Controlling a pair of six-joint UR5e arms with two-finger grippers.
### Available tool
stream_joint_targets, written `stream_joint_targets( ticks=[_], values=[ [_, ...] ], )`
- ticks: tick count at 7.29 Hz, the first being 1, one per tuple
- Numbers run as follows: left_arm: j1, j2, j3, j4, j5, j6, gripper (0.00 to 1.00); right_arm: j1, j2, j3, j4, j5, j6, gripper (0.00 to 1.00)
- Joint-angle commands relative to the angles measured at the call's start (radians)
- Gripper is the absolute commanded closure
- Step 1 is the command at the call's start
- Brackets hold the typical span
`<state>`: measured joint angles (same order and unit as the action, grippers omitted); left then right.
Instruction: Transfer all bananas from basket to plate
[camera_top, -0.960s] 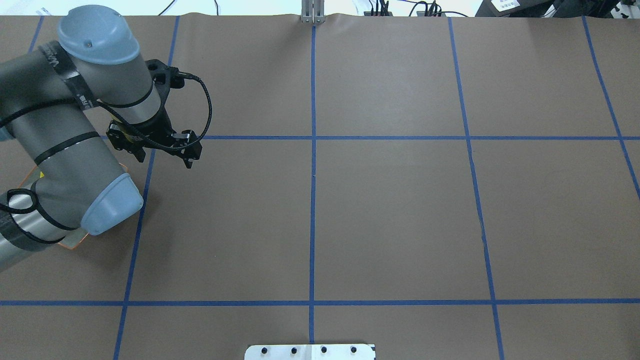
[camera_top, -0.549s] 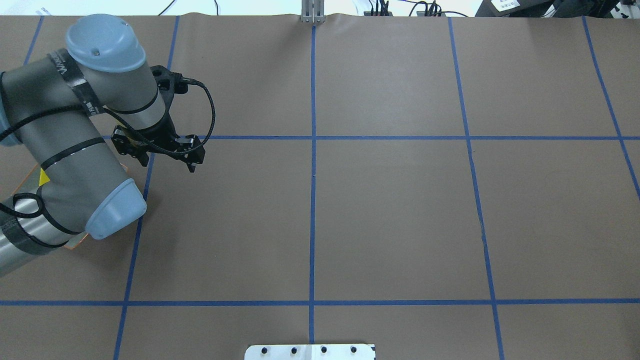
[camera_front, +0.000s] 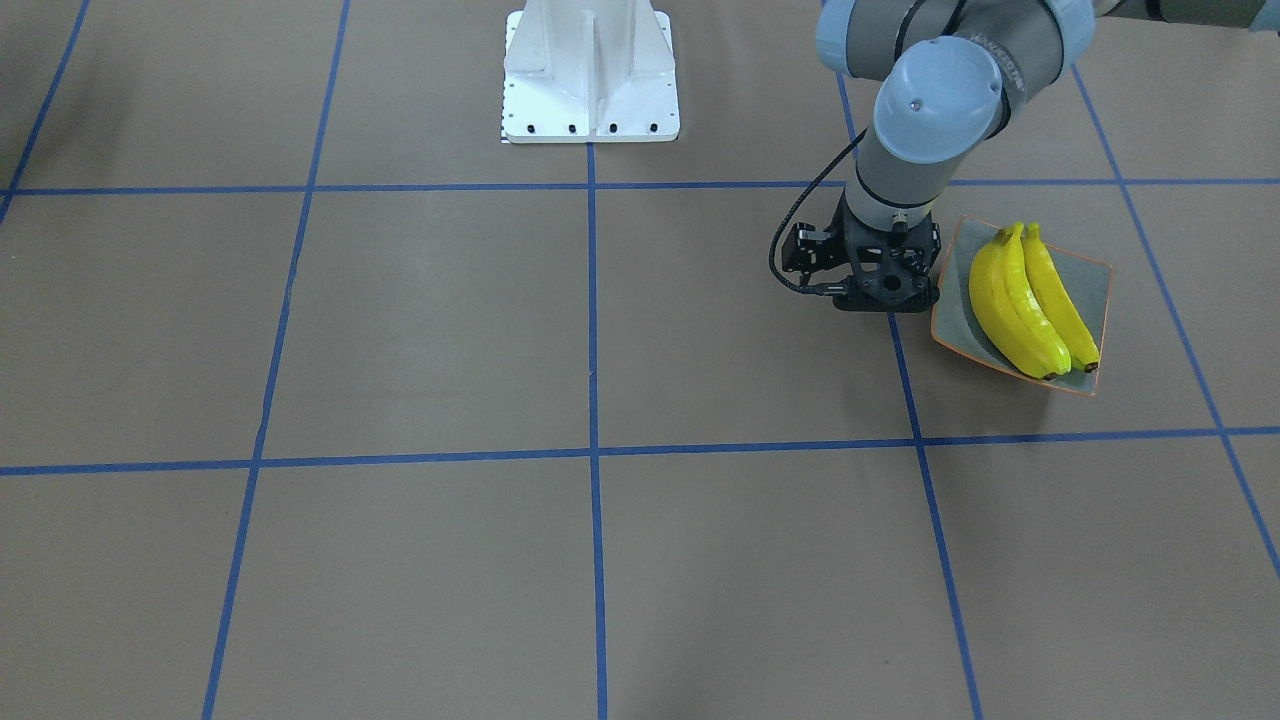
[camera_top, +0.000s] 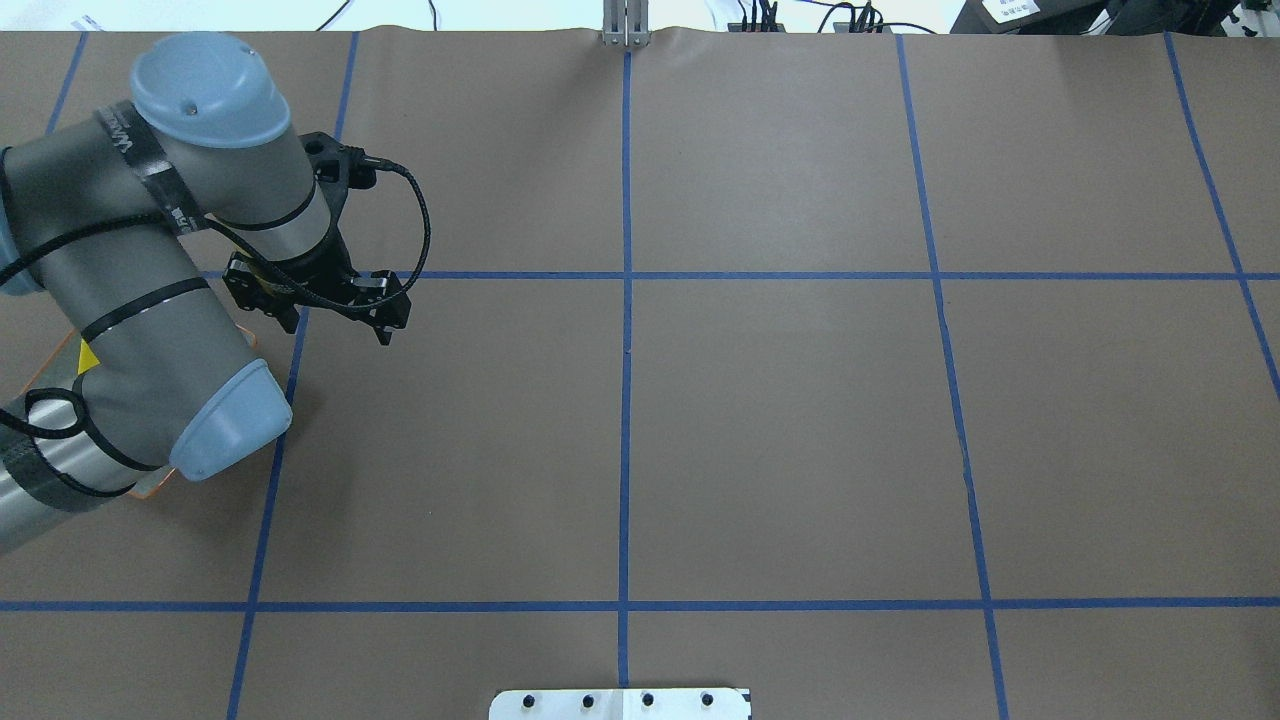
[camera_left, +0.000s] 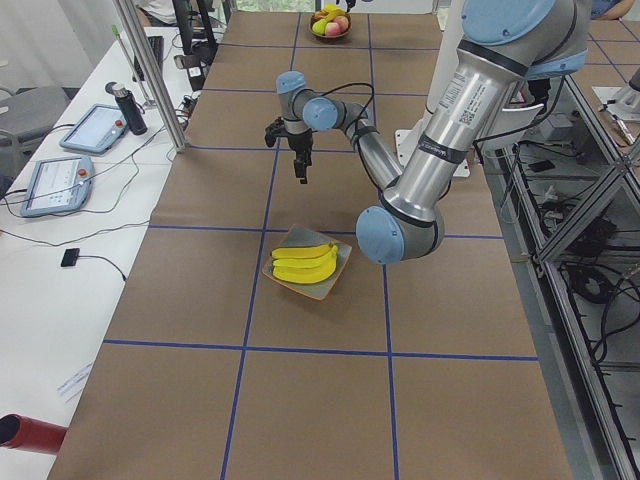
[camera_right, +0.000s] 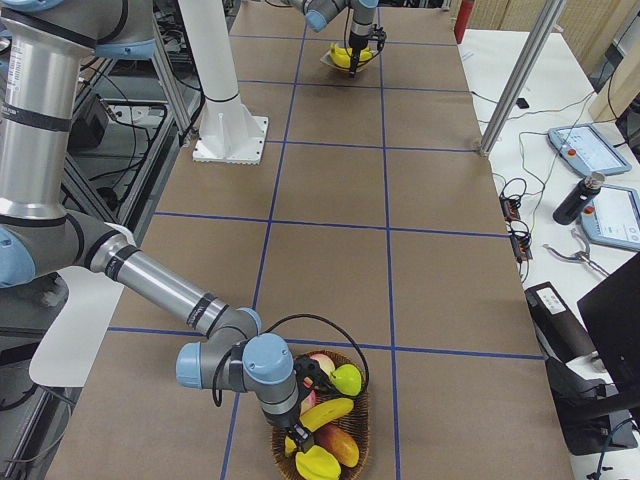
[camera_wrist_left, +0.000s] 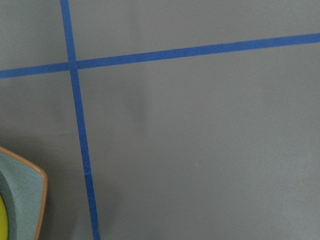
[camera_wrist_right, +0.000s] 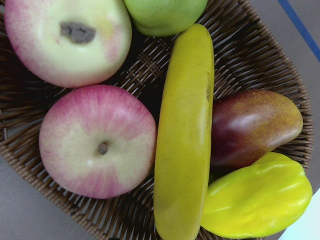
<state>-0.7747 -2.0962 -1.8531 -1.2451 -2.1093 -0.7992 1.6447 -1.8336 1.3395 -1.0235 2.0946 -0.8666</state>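
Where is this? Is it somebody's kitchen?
Probably a robot lab, not a kitchen. Big grey robot arms work over a table covered in brown paper marked with blue tape lines, and control tablets sit on a side bench.

L gripper (camera_left: 302, 170) points straight down; R gripper (camera_right: 296, 428) hangs low, arm stretched out; jaws unclear.

The table (camera_top: 780, 440) was lit evenly and brightly from above, and only a soft shadow was cast beside the left arm (camera_top: 150, 300). Pale glare was seen on the bananas (camera_front: 1010, 300) on the plate (camera_front: 1095, 290) and on the mango (camera_wrist_right: 250, 120) in the basket (camera_wrist_right: 250, 50). In the left wrist view the brown paper was rendered grey and slightly soft. The strip beyond the table's far edge was washed out in the overhead view.
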Motion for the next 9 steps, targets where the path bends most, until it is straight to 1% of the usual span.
stream_joint_targets(
  ticks=[1,3,7,9],
  values=[
    [0.000,0.001,0.000,-0.001,0.000,0.000,0.00,-0.042,0.017,-0.005,-0.018,0.001,-0.008,0.15],
    [0.000,0.001,0.006,-0.002,0.002,0.000,0.00,-0.051,0.046,-0.014,-0.041,-0.002,-0.054,0.16],
    [0.000,0.001,0.008,-0.014,0.002,-0.012,0.00,-0.052,0.051,-0.034,-0.055,-0.010,-0.103,0.19],
    [0.000,0.001,0.008,-0.017,0.002,-0.012,0.00,-0.052,0.053,-0.036,-0.056,-0.010,-0.103,0.22]
  ],
)
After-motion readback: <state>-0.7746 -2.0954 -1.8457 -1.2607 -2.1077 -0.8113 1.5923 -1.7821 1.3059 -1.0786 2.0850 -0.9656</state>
